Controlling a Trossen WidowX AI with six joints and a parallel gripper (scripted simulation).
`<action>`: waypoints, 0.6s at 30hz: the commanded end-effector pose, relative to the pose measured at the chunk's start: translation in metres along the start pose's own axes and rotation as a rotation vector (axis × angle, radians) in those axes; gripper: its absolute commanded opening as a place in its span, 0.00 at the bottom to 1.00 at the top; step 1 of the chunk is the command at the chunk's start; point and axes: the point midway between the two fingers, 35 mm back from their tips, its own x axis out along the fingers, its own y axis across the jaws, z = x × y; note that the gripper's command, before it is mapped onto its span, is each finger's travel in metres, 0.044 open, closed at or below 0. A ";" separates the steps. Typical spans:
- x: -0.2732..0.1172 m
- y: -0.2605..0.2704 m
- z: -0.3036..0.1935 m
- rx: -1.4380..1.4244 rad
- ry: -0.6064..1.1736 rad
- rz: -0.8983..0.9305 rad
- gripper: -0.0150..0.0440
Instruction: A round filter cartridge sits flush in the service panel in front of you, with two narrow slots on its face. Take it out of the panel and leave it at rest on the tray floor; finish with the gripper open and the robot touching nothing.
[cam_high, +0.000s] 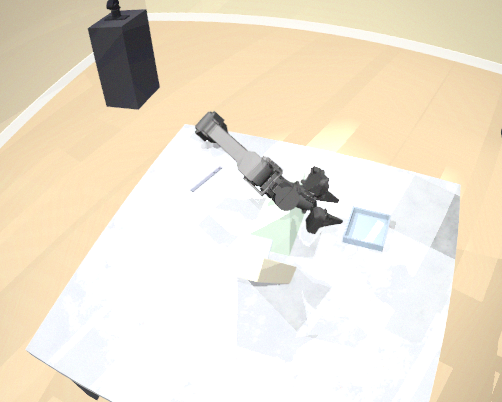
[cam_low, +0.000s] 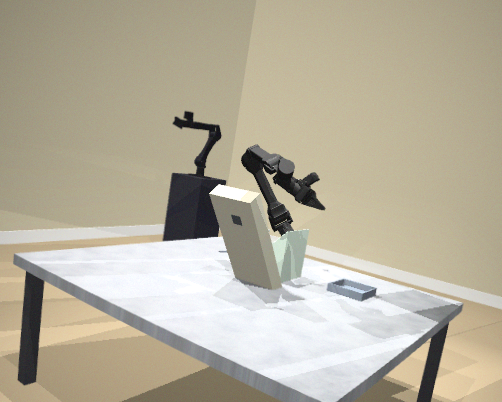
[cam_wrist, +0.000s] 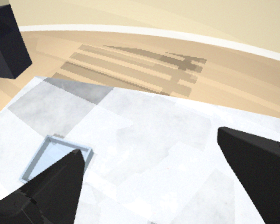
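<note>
The service panel (cam_high: 276, 272) (cam_low: 247, 245) is a beige slab that stands tilted on the table. The exterior view shows its rear side, with a small dark square opening. Its slotted face is turned away or out of view, so I cannot see the round cartridge. The tray (cam_high: 362, 245) (cam_low: 345, 293) (cam_wrist: 33, 159) is shallow and light blue, and no cartridge shows in it. My gripper (cam_high: 340, 211) (cam_low: 321, 204) (cam_wrist: 151, 146) is open, with nothing between its fingers. It hangs high above the table, away from the panel. In the wrist view the left finger covers part of the tray.
A pale green, see-through piece (cam_high: 282, 232) (cam_low: 298, 255) stands between the panel and the arm's base. A thin grey-violet strip (cam_high: 206, 180) lies on the table near the arm's base. A dark pedestal (cam_high: 125, 60) (cam_low: 192, 207) with another arm stands on the floor beyond the table.
</note>
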 end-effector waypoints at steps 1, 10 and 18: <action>-0.001 -0.001 -0.002 0.007 0.012 -0.011 0.89; -0.071 -0.030 -0.069 0.411 0.429 -0.717 0.49; -0.166 -0.016 -0.101 0.761 0.462 -1.434 0.41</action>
